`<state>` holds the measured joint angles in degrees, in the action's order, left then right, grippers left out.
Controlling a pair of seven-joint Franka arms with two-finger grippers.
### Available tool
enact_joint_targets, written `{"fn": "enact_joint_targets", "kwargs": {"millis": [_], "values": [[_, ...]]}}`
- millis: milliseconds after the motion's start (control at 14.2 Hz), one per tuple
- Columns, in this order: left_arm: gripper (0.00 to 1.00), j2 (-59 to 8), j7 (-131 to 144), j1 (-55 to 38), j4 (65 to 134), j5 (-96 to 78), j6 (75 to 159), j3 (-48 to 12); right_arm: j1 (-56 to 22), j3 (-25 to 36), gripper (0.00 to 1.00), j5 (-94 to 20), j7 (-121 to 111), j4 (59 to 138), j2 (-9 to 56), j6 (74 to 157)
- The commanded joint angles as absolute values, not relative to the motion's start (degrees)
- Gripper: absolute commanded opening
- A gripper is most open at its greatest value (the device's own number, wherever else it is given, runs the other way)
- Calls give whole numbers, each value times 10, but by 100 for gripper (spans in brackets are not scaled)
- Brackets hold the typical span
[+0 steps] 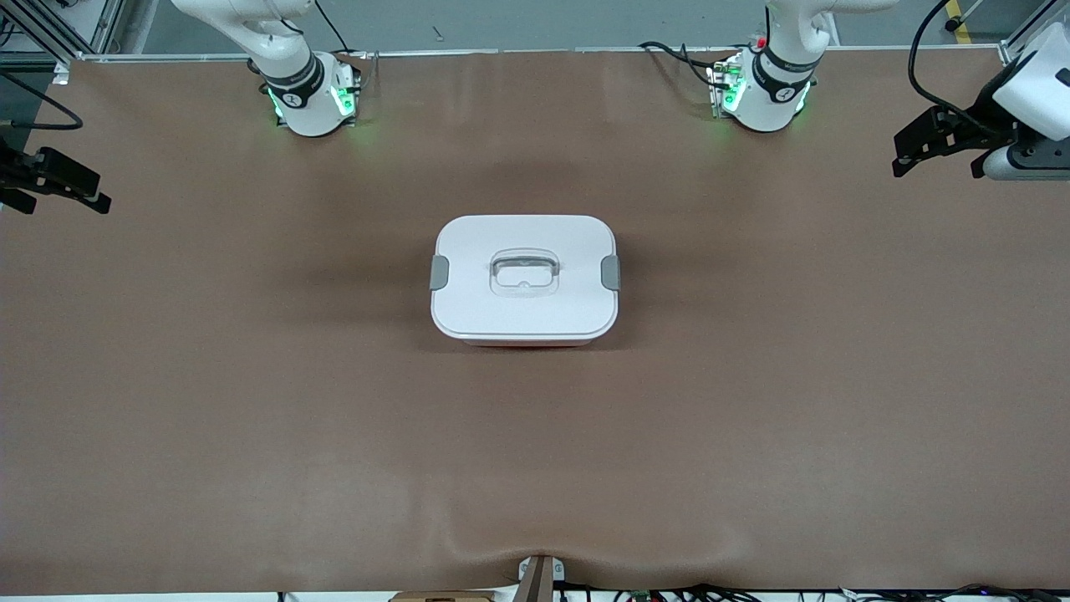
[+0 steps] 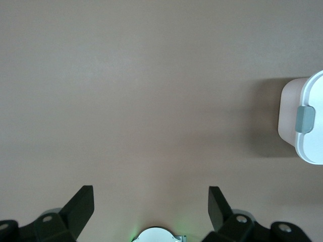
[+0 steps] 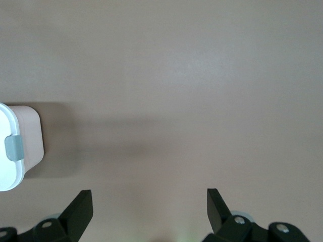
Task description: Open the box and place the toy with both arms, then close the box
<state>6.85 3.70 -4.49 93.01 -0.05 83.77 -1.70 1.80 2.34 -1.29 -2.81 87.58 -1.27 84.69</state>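
Nearest to the camera lies the brown table (image 1: 251, 435), the largest thing in the scene, and it carries one object only. On the middle of the table, well apart from all four edges, stands the box (image 1: 524, 280). Its white lid (image 1: 501, 313) is on, and a thin pink strip of the tub shows under the lid's edge that is nearest to the camera. One grey clip (image 1: 439, 272) sits on the end of the lid toward the right arm's end of the table, and the second clip (image 1: 611, 272) sits on the end toward the left arm's end. The clear recessed handle (image 1: 523, 273) lies in the middle of the lid.

No toy can be seen in any view.

The left gripper (image 1: 936, 155) hangs over the table top toward the left arm's end, its fingers (image 2: 81, 206) spread wide and holding nothing. The right gripper (image 1: 54, 188) hangs over the table top toward the right arm's end, its fingers (image 3: 81, 206) also spread wide and empty. Both arms wait, well apart from the box.
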Motion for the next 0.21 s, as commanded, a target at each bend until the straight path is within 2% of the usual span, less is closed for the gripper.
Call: {"fn": "enact_joint_targets", "kwargs": {"millis": [0,141], "values": [[100,65,40,-42,916,-4,823,-16,34,11,100,-9,-31,865,-7,845],[100,67,61,-39,916,-4,813,-17,33,11,100,-10,-33,865,-7,846]]}}
